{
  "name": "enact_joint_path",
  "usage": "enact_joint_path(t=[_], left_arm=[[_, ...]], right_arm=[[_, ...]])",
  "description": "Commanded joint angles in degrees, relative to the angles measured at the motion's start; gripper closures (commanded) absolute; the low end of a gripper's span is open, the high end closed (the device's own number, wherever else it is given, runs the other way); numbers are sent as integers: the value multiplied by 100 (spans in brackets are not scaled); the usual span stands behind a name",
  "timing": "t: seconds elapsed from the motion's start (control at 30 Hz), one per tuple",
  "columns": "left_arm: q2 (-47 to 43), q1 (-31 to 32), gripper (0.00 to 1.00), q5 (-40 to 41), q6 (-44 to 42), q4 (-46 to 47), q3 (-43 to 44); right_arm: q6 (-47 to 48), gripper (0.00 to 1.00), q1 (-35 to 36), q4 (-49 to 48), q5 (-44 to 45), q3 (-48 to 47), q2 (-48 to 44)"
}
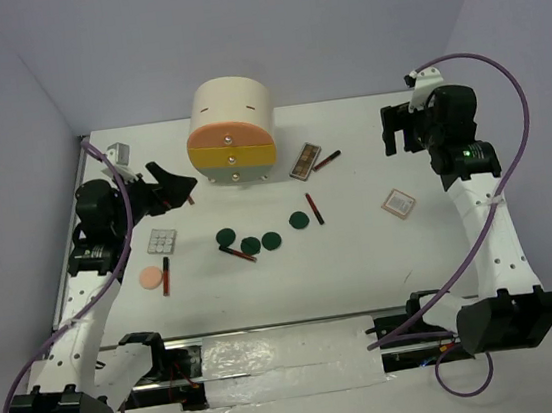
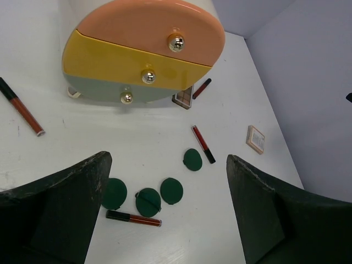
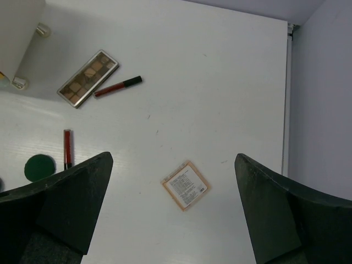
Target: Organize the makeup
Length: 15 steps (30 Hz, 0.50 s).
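Note:
Four dark green discs (image 1: pixel 250 244) lie mid-table, also in the left wrist view (image 2: pixel 171 190). Dark-red sticks (image 1: pixel 314 208) lie among them, one by the peach puff (image 1: pixel 150 277). The white palette (image 1: pixel 163 241) is left, and the brown palette (image 1: pixel 306 160) lies beside the cabinet. The pinkish square (image 1: pixel 398 202) lies right, under my right gripper in its wrist view (image 3: pixel 185 185). My left gripper (image 1: pixel 175 186) (image 2: pixel 168 162) is open and empty, above the table left of the cabinet. My right gripper (image 1: pixel 400 131) (image 3: pixel 173 159) is open and empty, high at the far right.
The cream drum-shaped cabinet (image 1: pixel 232 131) with orange and yellow drawers, all shut, stands at the back centre (image 2: pixel 143 49). Walls close in the table at the back and sides. A plastic-covered strip (image 1: pixel 284 352) runs along the near edge between the arm bases.

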State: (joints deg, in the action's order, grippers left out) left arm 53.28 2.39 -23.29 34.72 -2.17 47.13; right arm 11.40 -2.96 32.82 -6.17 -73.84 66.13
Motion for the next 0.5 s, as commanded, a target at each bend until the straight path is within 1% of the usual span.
enact_joint_path(t=[0.0, 0.03, 0.07, 0.1, 0.13, 0.17, 0.2, 0.23, 0.27, 0.33, 0.37, 0.43, 0.47], left_arm=[[42, 16, 2, -141, -18, 165, 147], [51, 16, 5, -158, 8, 165, 121], [86, 16, 10, -176, 43, 165, 112], [113, 16, 15, -185, 70, 330, 112], [148, 16, 23, -263, 96, 367, 86], [174, 16, 42, -299, 166, 410, 77], [253, 16, 53, -316, 219, 507, 42], [288, 24, 66, -369, 280, 568, 15], [367, 24, 82, -413, 385, 639, -2], [429, 16, 91, -474, 613, 902, -99], [490, 16, 91, -475, 685, 1007, -134], [569, 24, 90, -449, 895, 1209, -204], [674, 33, 87, -370, 966, 1254, -213]], right_arm=[[221, 0, 41, -294, -312, 107, -285], [423, 1, 41, -189, -566, 124, -363], [877, 1, 41, -136, -1135, 159, -425], [1117, 0, 41, -127, -1427, 229, -512], [1354, 0, 41, -170, -1691, 456, -626], [1756, 0, 50, -205, -1946, 598, -862], [1900, 0, 59, -371, -2358, 895, -987], [2006, 0, 76, -451, -2510, 1037, -1092], [2050, 0, 85, -530, -2607, 1143, -1259], [2007, 0, 103, -698, -2722, 1416, -1330], [1954, 0, 112, -698, -2731, 1443, -1296], [1979, 1, 112, -409, -3081, 1391, -1164], [1954, 6, 112, -277, -3222, 1338, -937]])
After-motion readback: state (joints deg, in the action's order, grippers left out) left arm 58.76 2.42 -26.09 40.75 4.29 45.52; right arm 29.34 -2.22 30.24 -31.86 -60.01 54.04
